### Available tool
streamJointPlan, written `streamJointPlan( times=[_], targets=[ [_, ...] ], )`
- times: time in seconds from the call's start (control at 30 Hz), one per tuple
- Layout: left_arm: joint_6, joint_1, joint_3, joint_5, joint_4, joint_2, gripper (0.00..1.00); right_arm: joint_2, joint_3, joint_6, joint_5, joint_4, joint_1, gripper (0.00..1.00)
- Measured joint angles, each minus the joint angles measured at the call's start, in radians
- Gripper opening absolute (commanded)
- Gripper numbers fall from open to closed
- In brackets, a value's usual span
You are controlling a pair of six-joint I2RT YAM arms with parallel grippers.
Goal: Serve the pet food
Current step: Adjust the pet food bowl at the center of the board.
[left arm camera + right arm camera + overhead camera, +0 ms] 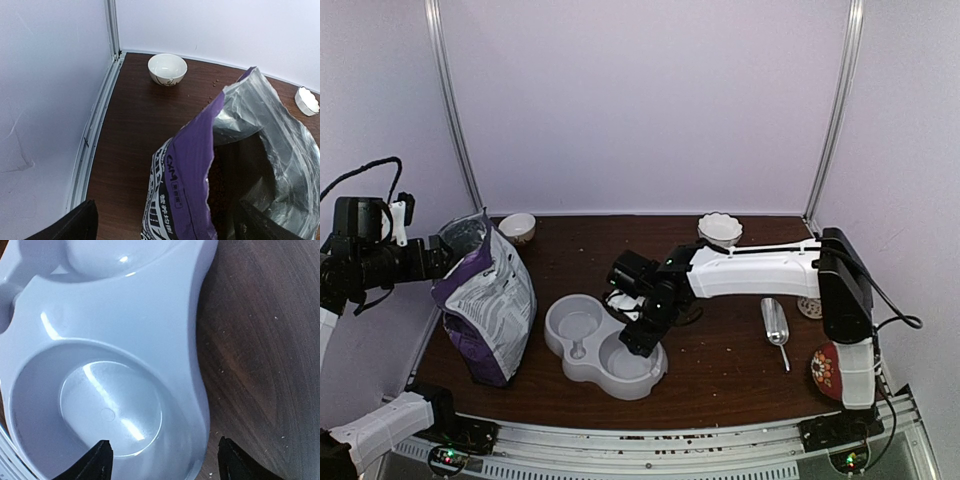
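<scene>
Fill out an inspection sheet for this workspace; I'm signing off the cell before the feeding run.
Surface: dark wooden table, speckled with crumbs.
Job's things: purple food bag upright at left, top open, contents too dim to tell; a few stray pellets on the wood. Grey double bowl, both compartments empty. Metal scoop lying at right, untouched.
Clutter: small white bowl and scalloped white dish at the back; red patterned plate at the right edge.
Grippers: left pincer open, astride the bag's torn edge; right pincer open above the double bowl.
Cables: black cable looping over the left arm.
Surroundings: white walls, metal corner post.
</scene>
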Motion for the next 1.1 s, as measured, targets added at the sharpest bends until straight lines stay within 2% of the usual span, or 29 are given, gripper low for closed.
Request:
streamJointPlan(
  times=[0.13,0.47,0.7,0.8,1.1],
  targets=[
    [0.000,0.000,0.000,0.008,0.000,0.000,0.98,0.023,0.025,-0.016,0.012,0.013,-0.015,0.63],
    [0.000,0.000,0.000,0.011,-0.001,0.000,0.98,0.091,0.067,-0.026,0.020,0.049,-0.032,0.30],
    [0.000,0.000,0.016,0.011,-0.007,0.005,0.98,0.073,0.024,0.052,0.026,0.099,-0.032,0.11],
    [0.000,0.000,0.021,0.012,-0.008,0.007,0.98,0.040,-0.035,0.119,0.031,0.135,-0.031,0.08],
    [0.007,0.000,0.051,0.015,-0.020,0.019,0.98,-0.061,-0.203,0.423,0.088,0.208,0.001,0.08]
  ],
)
